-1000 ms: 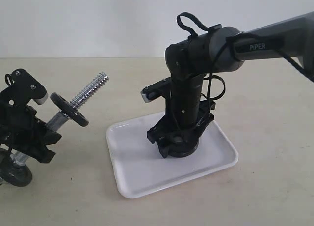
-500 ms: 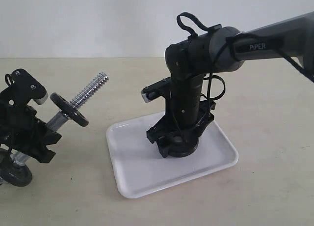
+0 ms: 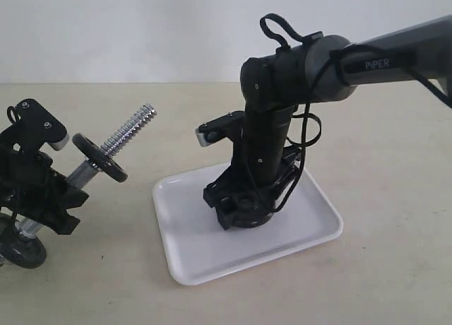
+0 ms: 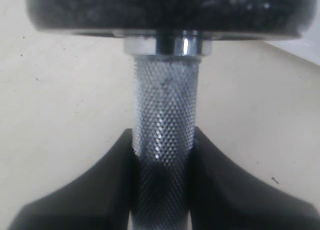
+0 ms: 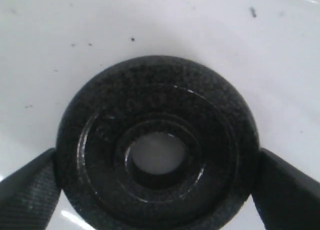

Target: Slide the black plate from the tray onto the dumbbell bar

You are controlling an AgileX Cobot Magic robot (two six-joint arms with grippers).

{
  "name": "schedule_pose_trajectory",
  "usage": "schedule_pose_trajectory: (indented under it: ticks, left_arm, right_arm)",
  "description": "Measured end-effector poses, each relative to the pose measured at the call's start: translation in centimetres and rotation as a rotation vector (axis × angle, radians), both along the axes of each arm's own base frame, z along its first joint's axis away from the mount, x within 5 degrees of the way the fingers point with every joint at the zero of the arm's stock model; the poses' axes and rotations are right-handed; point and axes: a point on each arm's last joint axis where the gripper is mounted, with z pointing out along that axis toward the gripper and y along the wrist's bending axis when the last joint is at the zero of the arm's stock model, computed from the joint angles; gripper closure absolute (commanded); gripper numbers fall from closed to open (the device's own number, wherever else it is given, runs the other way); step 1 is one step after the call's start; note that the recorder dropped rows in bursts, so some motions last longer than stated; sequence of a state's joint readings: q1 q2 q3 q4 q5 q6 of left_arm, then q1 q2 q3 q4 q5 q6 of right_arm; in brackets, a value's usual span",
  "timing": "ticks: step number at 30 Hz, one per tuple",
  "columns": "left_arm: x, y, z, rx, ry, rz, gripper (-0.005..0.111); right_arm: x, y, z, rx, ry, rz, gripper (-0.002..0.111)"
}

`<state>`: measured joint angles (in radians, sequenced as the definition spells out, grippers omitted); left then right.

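A: Plain setting here: a matte beige tabletop (image 3: 381,275) fills the lower frame, with a bare pale wall (image 3: 141,28) across the top.

B: And lower centre sits the tray (image 3: 191,251). It is glossy white and rectangular, with rounded corners, a low rim and a few dark specks.

A: The right gripper (image 5: 157,187) comes straight down onto it. In the wrist view, the black plate (image 5: 160,90) sits between two textured fingers (image 5: 27,190), one against each side of its rim. That claw is clenched on the plate.

B: It's glossy black metal, round with a raised rim, and the tray's white shows through its centre hole. It lies flat over the middle of the tray, hole facing up. Neither view says whether it is clear of the tray.

A: Over at the left edge, the left gripper (image 4: 162,160) is clamped around the dumbbell bar (image 3: 131,132), on its knurled chrome middle.

B: The bar's long axis slants from lower left to upper right. Its coarse threaded end points up toward the frame's centre.

A: One black disc (image 3: 100,157) rides on it against a silver collar (image 4: 167,45). A second disc (image 3: 21,251) sits at the low end, in the bottom-left corner.

B: Bar and tray stand well apart.
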<state>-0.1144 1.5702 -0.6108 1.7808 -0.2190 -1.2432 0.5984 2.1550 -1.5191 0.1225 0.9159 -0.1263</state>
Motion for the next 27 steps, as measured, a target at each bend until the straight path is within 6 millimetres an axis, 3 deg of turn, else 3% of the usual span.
schedule_pose_trajectory:
  ticks: [15,27]
  left_arm:
    - [0.0,0.0,0.0,-0.001,0.0,-0.001,0.102]
    - [0.0,0.0,0.0,-0.001,0.0,-0.001,0.102]
  right_arm:
    - [-0.7,-0.3,4.0,0.046,-0.036,0.003,0.108]
    - [-1.0,-0.5,5.2,0.05,-0.042,0.014,0.108]
